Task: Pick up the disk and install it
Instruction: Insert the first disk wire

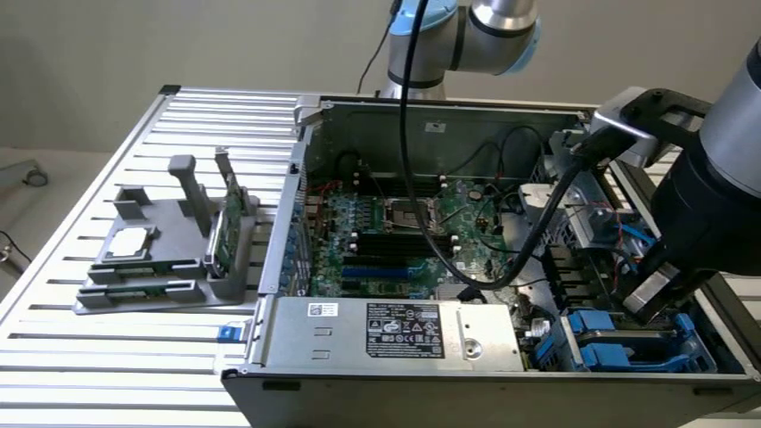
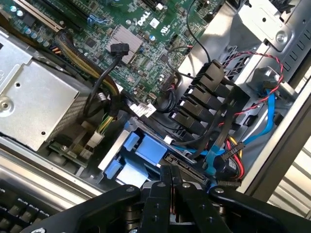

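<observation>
The disk (image 2: 146,149) lies in the drive bay at the front corner of the open computer case (image 1: 356,343), on the exterior view's right. Mostly its blue carrier frame (image 1: 618,346) shows, along with a dark connector edge (image 2: 187,164). My gripper (image 2: 171,183) hangs directly over that edge, its two black fingers pressed together with nothing between them. I cannot tell whether the tips touch the disk. In the exterior view my gripper (image 1: 642,308) reaches down into the bay from the dark wrist above.
Black power connectors (image 2: 204,97) and red, blue and yellow cables (image 2: 233,145) crowd the bay beside the gripper. The power supply (image 1: 393,330) fills the case front and the motherboard (image 1: 405,232) lies behind. A grey holder (image 1: 167,259) stands on the slatted table, holding a chip and a green stick.
</observation>
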